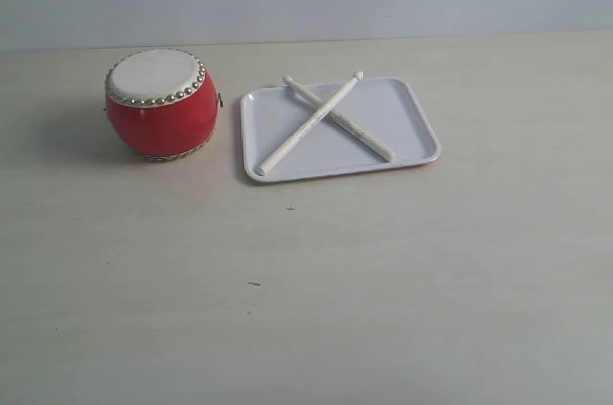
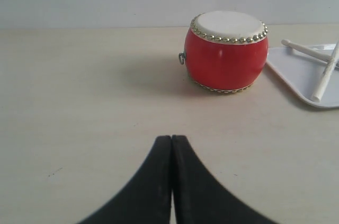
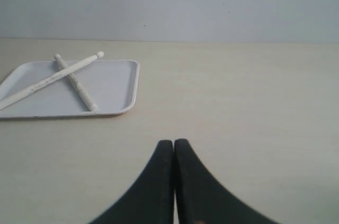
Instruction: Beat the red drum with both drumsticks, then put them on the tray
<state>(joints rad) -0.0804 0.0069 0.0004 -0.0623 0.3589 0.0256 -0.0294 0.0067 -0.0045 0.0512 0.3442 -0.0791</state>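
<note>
- left gripper hovering low over the table, fingers pressed together, gripping nothing
- red drum standing upright just left of the tray
- drumsticks lying crossed inside the tray
- right gripper hovering low, fingers pressed together, empty

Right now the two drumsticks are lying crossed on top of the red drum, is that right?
Not quite. The drumsticks do lie crossed, but they are on the white tray beside the red drum, not on top of the drum. The exterior view shows it.
</note>
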